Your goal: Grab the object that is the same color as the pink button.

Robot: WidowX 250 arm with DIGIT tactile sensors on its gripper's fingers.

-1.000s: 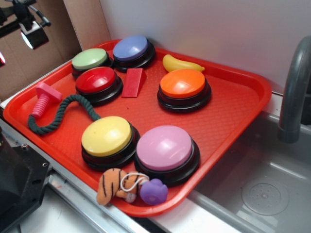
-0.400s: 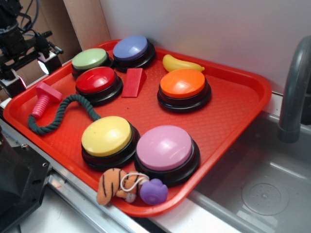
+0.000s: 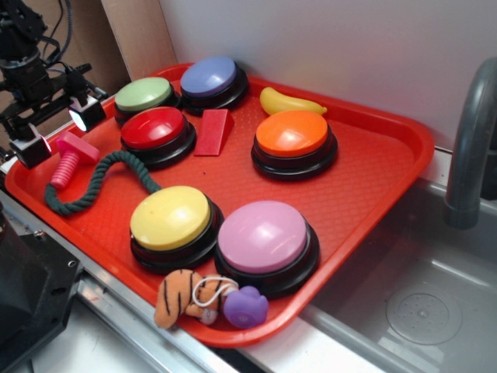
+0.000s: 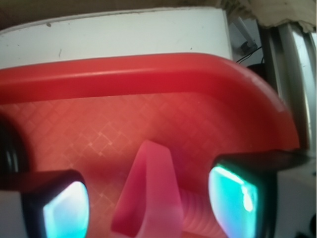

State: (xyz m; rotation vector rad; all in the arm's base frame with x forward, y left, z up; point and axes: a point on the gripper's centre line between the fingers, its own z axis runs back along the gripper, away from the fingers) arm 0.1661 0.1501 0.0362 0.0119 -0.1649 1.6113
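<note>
The pink toy bolt (image 3: 68, 158) lies at the left side of the red tray (image 3: 373, 179), its flat head toward the back. My gripper (image 3: 59, 134) hangs just above the bolt's head, jaws open, one finger on each side. In the wrist view the bolt's head (image 4: 148, 193) stands between the two glowing pads (image 4: 233, 198) without touching either, and the ribbed shaft (image 4: 198, 218) runs off to the right. The pink button (image 3: 262, 236) sits at the tray's front, far from the gripper.
Green (image 3: 144, 95), blue-violet (image 3: 210, 76), red (image 3: 155, 128), orange (image 3: 293, 134) and yellow (image 3: 171, 217) buttons fill the tray. A green rope (image 3: 101, 177) curls beside the bolt. A red wedge (image 3: 213, 132), banana (image 3: 289, 101), tiger toy (image 3: 180, 295) and purple toy (image 3: 247, 306) lie around. Sink at right.
The gripper has come down and rightward from the upper left, and now straddles the bolt's head. The bolt has not moved.
</note>
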